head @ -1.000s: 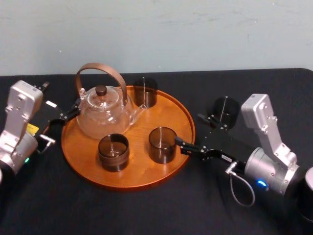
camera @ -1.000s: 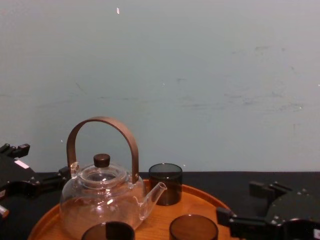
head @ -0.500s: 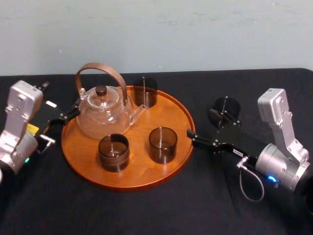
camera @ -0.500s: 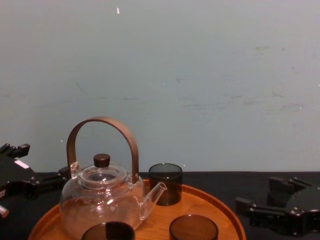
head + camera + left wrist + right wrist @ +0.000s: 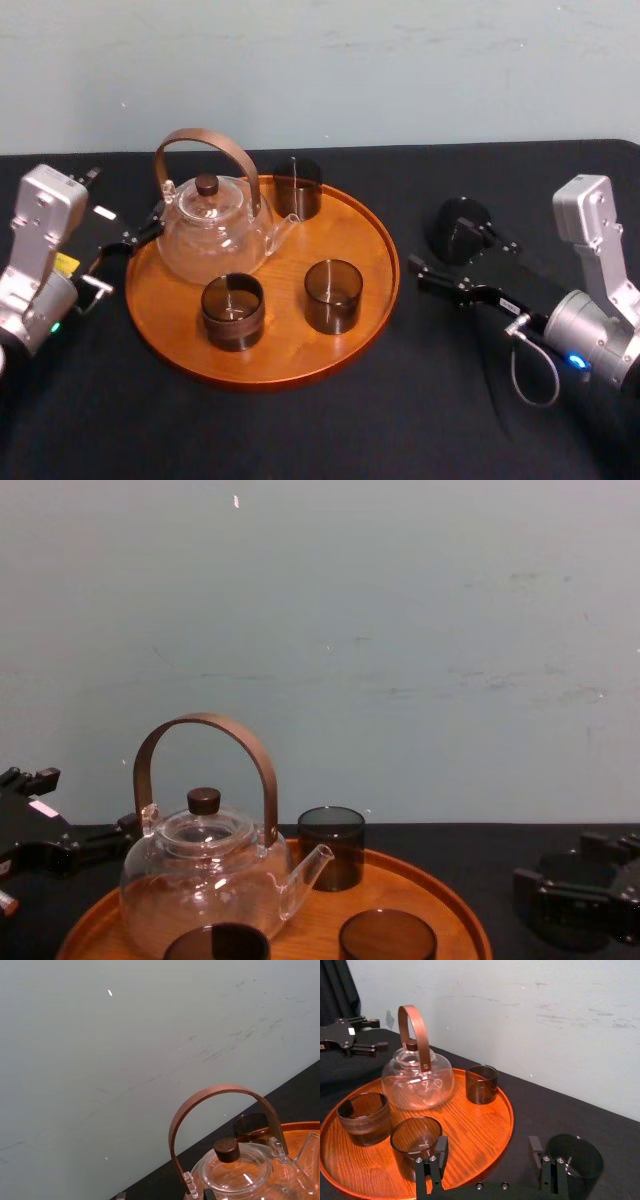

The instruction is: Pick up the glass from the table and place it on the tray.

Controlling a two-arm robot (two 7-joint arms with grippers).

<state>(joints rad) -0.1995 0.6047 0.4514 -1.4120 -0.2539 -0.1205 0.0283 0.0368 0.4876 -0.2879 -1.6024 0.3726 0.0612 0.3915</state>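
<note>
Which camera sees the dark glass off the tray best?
The right wrist view: the dark glass stands close, rim and wall plain, beside the open right gripper. The head view shows it smaller on the table, partly behind a finger. In the chest view I cannot tell it from the gripper.

The chest view's bottom edge cuts the tray (image 5: 420, 880) short, leaving just the rims of its near-left glass (image 5: 215, 943) and near-right glass (image 5: 387, 935). Right of the tray, a finger (image 5: 536, 1152) of the right gripper (image 5: 488, 1146) covers part of the lone glass (image 5: 577, 1155) on the surface (image 5: 535, 1105). The left wrist view's edge cuts off the base of the teapot (image 5: 245, 1180).
</note>
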